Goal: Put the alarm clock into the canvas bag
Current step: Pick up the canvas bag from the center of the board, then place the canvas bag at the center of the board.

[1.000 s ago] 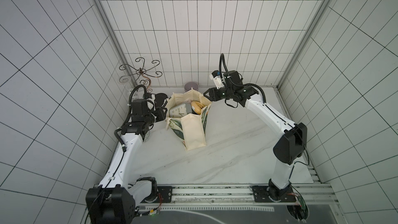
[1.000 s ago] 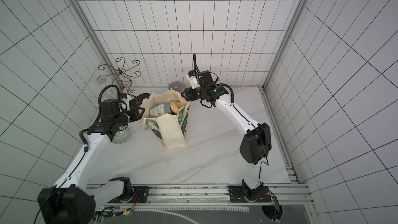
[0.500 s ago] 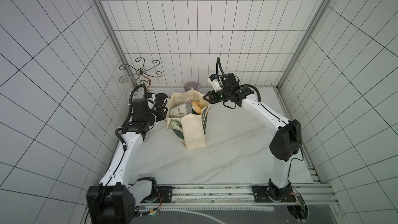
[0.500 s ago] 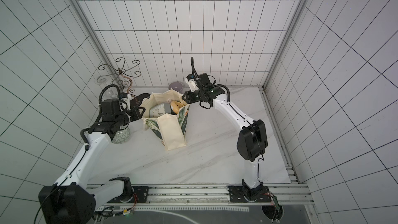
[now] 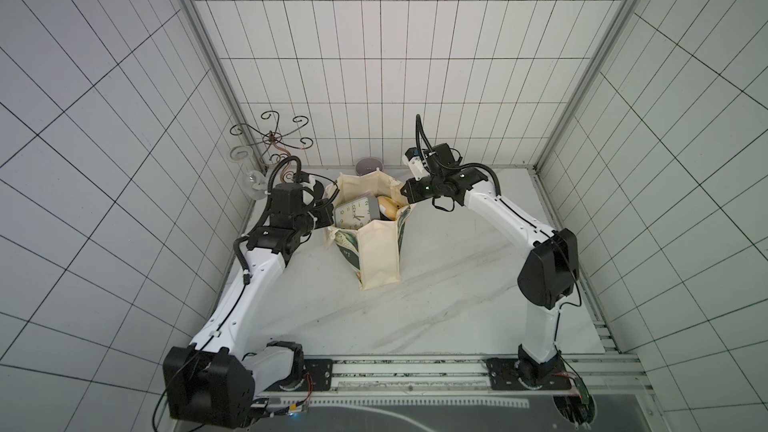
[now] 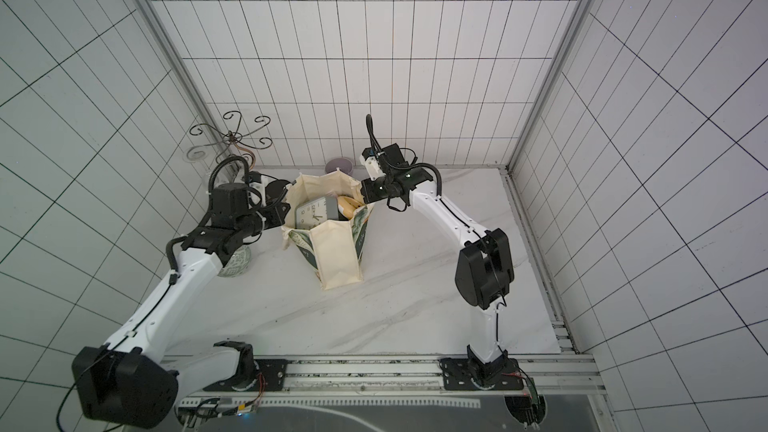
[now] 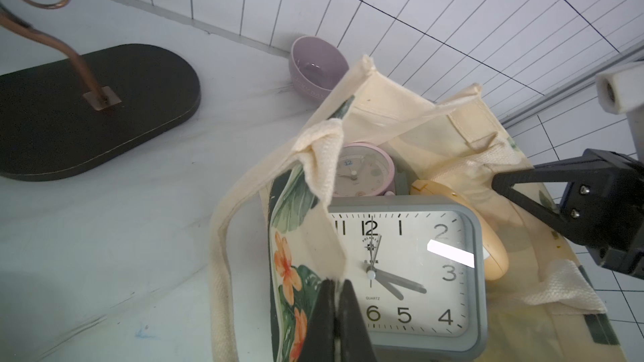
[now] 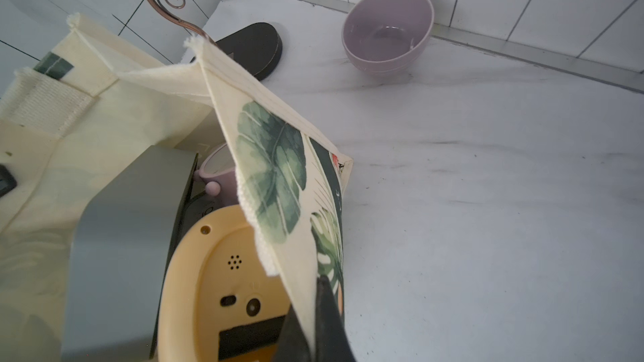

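Observation:
The canvas bag [image 5: 377, 253] [image 6: 337, 257] stands open at the back of the table in both top views. Inside it a grey square alarm clock [image 7: 404, 273] [image 5: 353, 214] stands at a slant. A yellow clock [image 8: 209, 273] [image 7: 488, 248] and a small pink clock [image 7: 362, 172] lie in the bag beside it. My left gripper [image 7: 337, 282] [image 5: 328, 211] is shut on the bag's left rim, with leaf-print cloth pinched between its fingers. My right gripper [image 8: 315, 294] [image 5: 405, 193] is shut on the opposite rim. Between them the bag's mouth is spread wide.
A lilac bowl [image 5: 368, 166] [image 8: 388, 29] sits against the back wall behind the bag. A curled wire stand on a dark oval base [image 7: 87, 109] [image 5: 270, 139] stands at the back left. A patterned cup [image 6: 237, 263] sits under my left arm.
Both grippers have closed onto the bag's rims. The right gripper has come down a little, to the bag's edge. The bag and the clocks inside it have shifted slightly right.

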Controlling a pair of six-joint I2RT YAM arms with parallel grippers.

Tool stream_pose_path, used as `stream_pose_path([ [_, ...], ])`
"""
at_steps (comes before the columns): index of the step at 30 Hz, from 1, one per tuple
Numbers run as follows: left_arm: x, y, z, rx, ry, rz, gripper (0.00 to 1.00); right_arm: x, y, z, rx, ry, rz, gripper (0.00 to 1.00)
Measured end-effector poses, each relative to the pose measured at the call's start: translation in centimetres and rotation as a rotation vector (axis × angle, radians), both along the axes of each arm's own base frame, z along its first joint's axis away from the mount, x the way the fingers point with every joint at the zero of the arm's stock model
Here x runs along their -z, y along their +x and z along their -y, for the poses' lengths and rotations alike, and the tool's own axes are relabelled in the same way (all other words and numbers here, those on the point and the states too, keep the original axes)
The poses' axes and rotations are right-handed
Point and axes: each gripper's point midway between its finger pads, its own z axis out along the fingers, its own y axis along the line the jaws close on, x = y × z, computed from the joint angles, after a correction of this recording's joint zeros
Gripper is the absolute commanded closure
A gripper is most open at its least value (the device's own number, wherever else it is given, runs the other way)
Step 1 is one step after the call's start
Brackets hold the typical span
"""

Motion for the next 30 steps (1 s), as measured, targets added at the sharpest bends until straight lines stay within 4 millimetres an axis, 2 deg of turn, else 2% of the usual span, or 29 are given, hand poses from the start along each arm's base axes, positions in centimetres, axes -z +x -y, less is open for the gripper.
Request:
stream_pose_path([
  [3,-0.6,0.5,3.7,0.057,0.001,-0.005,1.00,-0.9,0.9,3.3,0.068,-0.010,-0.002,1.00],
  [6,-1.1,1.6,7.8,0.122,0.003,-0.002,1.00,-1.9,2.1,7.8,0.166,-0.016,-0.001,1.00],
  [9,-1.6,3.1,11.0,0.166,-0.016,0.018,1.00,-3.0,2.9,11.7,0.247,-0.009,0.013,1.00],
  [12,-1.1,4.8,13.4,0.192,-0.028,0.034,1.00,-3.2,3.7,14.6,0.308,-0.004,0.019,1.00],
  [15,-0.2,6.1,14.9,0.204,-0.027,0.036,1.00,-2.1,4.3,16.4,0.345,-0.005,0.008,1.00],
  [16,0.0,6.4,15.2,0.206,-0.027,0.038,1.00,-1.6,4.4,16.9,0.353,-0.005,0.001,1.00],
  [17,0.2,6.7,15.4,0.205,-0.029,0.040,0.97,-1.2,4.5,17.3,0.362,-0.002,-0.006,0.91],
  [18,0.2,6.8,15.4,0.205,-0.032,0.043,0.92,-1.1,4.6,17.6,0.368,0.007,-0.005,0.77],
  [19,0.0,6.9,15.5,0.205,-0.034,0.048,0.87,-1.0,4.7,17.7,0.369,0.016,-0.002,0.60],
  [20,-0.4,7.1,15.6,0.204,-0.041,0.067,0.78,-1.1,4.9,17.8,0.371,0.028,0.008,0.39],
  [21,-0.9,7.3,15.7,0.204,-0.049,0.088,0.67,-1.3,5.0,17.8,0.369,0.035,0.020,0.03],
  [23,-2.1,7.7,15.9,0.205,-0.062,0.133,0.44,-1.6,5.0,17.8,0.370,0.041,0.037,0.00],
  [25,-3.2,8.0,15.4,0.188,-0.061,0.173,0.28,-2.3,4.9,18.4,0.380,0.050,0.061,0.00],
  [27,-4.7,7.7,13.7,0.138,-0.042,0.230,0.04,-2.9,4.2,19.9,0.407,0.071,0.085,0.00],
  [28,-5.6,7.3,12.4,0.106,-0.031,0.266,0.03,-3.1,3.8,20.8,0.426,0.083,0.095,0.00],
  [30,-7.8,6.0,8.6,0.008,-0.027,0.346,0.03,-3.5,2.7,24.2,0.500,0.108,0.123,0.00],
])
